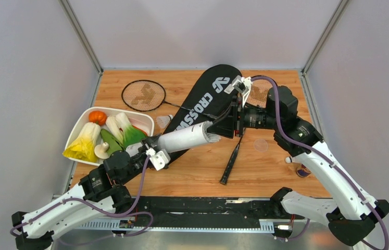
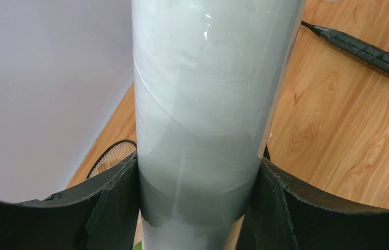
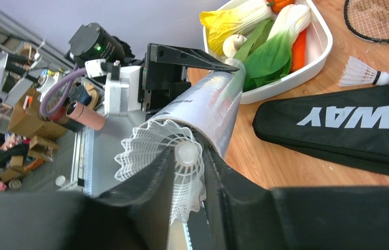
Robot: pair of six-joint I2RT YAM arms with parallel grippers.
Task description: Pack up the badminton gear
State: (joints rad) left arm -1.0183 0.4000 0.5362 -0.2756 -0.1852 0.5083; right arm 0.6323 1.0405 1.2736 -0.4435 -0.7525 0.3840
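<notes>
Over the middle of the desk (image 1: 197, 172) both arms meet. My left hand (image 2: 197, 208) is clamped round the long white tube (image 1: 184, 139) near its lower end, holding it off the wood and tipped toward the other arm, so the open mouth faces its partner. My right hand (image 3: 187, 179) is opening to let go of a white shuttlecock (image 3: 188, 155) right at that mouth, its netted skirt no longer squeezed between the pads (how far in it sits, I can't tell). My read: this is the loading step, with one arm steadying and the other feeding. A loose shuttlecock (image 1: 163, 121) lies on the wood just beside the black CROSSWAY bag (image 1: 202, 101). One racket (image 1: 143, 95) lies left of the bag, and a second racket (image 1: 259, 94) peeks out behind the right arm. Neither is bagged yet, so there's plenty left. The next push wants to run straight along the tube's axis, or the skirt could snag on the rim.
</notes>
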